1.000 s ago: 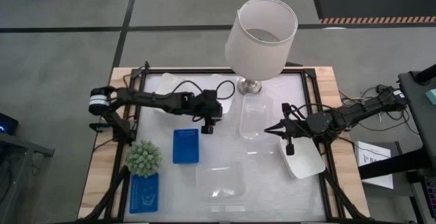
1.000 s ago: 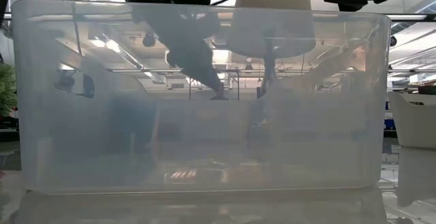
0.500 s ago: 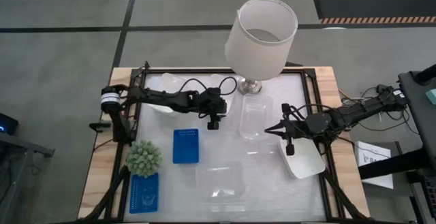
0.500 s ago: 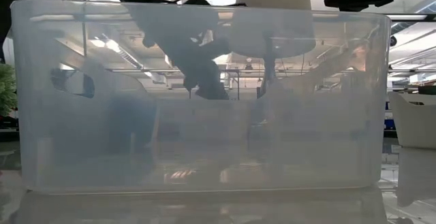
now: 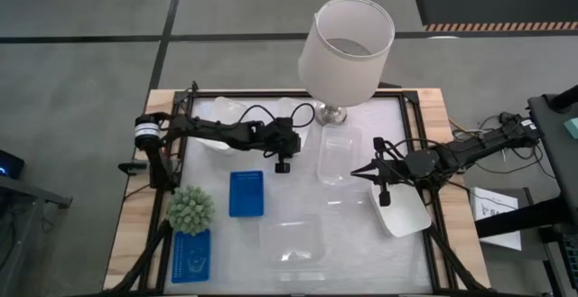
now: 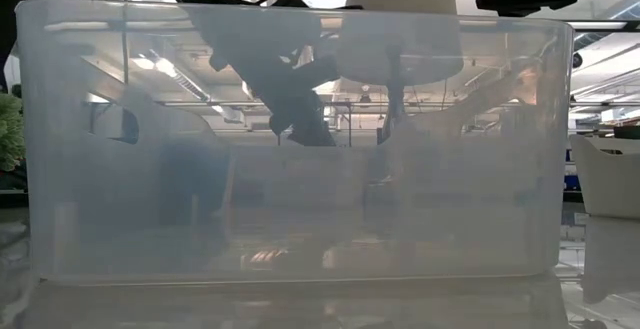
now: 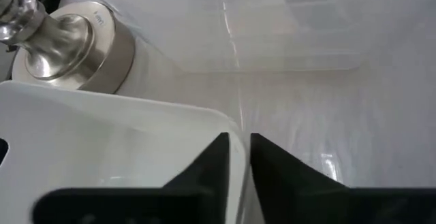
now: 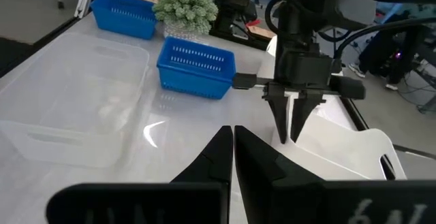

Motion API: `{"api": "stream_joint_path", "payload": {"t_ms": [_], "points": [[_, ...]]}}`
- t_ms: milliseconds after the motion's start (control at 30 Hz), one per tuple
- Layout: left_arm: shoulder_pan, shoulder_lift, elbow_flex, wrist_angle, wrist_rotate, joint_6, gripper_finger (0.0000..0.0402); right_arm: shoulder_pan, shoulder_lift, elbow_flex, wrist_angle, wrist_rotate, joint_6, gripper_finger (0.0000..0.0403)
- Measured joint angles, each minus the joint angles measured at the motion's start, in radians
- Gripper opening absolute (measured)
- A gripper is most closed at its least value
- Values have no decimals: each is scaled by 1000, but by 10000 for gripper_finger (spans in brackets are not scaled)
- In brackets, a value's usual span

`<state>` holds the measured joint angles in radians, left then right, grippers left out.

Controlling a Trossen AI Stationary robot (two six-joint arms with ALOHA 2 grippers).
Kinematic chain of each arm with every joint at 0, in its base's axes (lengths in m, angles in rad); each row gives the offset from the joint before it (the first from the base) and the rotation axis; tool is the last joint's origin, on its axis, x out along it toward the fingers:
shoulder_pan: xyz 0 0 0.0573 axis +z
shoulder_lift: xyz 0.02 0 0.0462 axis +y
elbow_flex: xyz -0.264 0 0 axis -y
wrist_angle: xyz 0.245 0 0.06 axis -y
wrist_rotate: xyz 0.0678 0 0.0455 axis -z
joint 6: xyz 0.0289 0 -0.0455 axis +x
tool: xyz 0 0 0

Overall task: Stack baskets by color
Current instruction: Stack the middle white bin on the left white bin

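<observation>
My left gripper stands at the near rim of a white basket at the table's back, shut on that basket. The basket sits on the table beside another white one. My right gripper hangs shut and holds nothing; it hovers between a clear basket and a third white basket. One blue basket lies at centre left, another at the near left corner. A second clear basket lies near the front edge and fills the low view. My left gripper pinches the white basket's near wall, close to its right-hand corner, with one finger inside the basket and one outside. The fingers come slanting down from the table's left. The basket sits level on the table.
A tall lamp with a white shade stands on a metal base just right of the held basket. A spiky green plant sits beside the near blue basket. Bare table shows between the blue and clear baskets.
My left gripper has sunk and shifted a little toward the table's right, down onto the white basket's near rim. For the last half second it has kept still. The baskets have not moved.
</observation>
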<state>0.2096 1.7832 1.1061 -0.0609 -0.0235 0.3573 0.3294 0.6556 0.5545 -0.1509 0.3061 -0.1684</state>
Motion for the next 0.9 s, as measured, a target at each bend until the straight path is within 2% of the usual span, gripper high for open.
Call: {"api": "stream_joint_path", "payload": {"t_ms": [100, 400, 633, 900], "points": [[0, 0, 0, -2, 0, -1, 8, 0, 0, 0, 0, 0, 0, 9], [-7, -31, 0, -12, -1, -5, 1, 0, 0, 0, 0, 0, 2, 9], [-39, -152, -1, -139, -11, -6, 1, 0, 0, 0, 1, 0, 4, 9], [-75, -353, -6, -375, -65, -9, 0, 0, 0, 0, 2, 0, 12, 9]]}}
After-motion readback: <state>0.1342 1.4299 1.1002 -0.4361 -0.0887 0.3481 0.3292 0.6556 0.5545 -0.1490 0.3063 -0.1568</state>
